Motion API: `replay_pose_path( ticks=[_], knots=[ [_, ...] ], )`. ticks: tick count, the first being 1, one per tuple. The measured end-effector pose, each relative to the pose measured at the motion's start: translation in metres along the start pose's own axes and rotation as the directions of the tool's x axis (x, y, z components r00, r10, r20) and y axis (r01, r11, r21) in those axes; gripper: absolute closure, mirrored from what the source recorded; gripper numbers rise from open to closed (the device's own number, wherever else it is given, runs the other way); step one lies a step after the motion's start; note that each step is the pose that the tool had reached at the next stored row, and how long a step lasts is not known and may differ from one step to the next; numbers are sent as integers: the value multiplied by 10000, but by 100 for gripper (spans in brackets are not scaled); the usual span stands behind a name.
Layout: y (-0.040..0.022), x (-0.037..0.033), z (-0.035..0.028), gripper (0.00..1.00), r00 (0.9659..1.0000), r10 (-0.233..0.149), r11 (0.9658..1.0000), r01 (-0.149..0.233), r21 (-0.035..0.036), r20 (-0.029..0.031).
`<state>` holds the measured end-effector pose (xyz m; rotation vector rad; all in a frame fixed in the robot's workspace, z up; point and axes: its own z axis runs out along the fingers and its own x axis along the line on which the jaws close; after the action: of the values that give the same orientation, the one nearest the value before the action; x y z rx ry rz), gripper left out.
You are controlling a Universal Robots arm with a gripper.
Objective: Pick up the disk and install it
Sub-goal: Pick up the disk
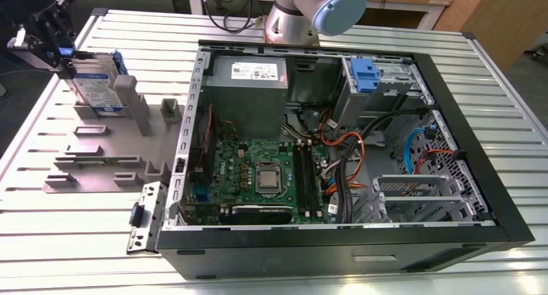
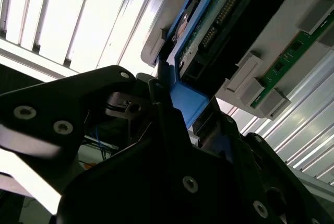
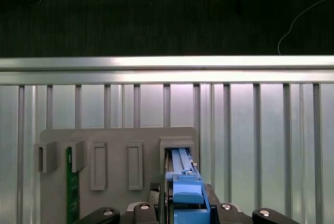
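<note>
while the case (image 1: 342, 251) lies open, jaws close on the disk (image 1: 96, 90) in its holder (image 1: 94, 161)

where the ribbed metal bench (image 1: 51, 244) runs out toward the exterior view's left, the disk stands on edge in a slot of the grey slotted holder block, its white-and-blue label facing out and a blue rail along its edge. the jaws are at its upper end on that same side, narrow, with the blue rail between them. in the second wrist view the black fingers (image 2: 163, 85) press against the blue rail on both sides, and the disk's (image 2: 209, 23) connector end faces up out of the holder. in the first wrist view the blue-railed edge of the disk (image 3: 183, 182) runs from between the jaws into a raised slot of the holder (image 3: 115, 140), so the disk is gripped but not lifted clear.

a green memory stick (image 3: 69, 182) stands in another slot of the same block, apart from the disk. the desktop computer case lies open on its side, just beside the holder on the exterior view's right, showing its green motherboard (image 1: 256, 167), a grey power supply (image 1: 248, 83) and a blue drive bracket (image 1: 364, 74) at the far corner. the arm's (image 1: 317, 13) base rises behind the case.
</note>
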<state>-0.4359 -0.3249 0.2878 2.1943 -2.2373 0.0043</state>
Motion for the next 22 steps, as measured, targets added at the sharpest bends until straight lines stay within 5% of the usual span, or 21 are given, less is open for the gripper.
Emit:
replay_pose_path(
  ticks=[22],
  knots=[
    [-1, -21, 4, 50, 10000, 0, 10000, 0, -9, 0]
  ],
)
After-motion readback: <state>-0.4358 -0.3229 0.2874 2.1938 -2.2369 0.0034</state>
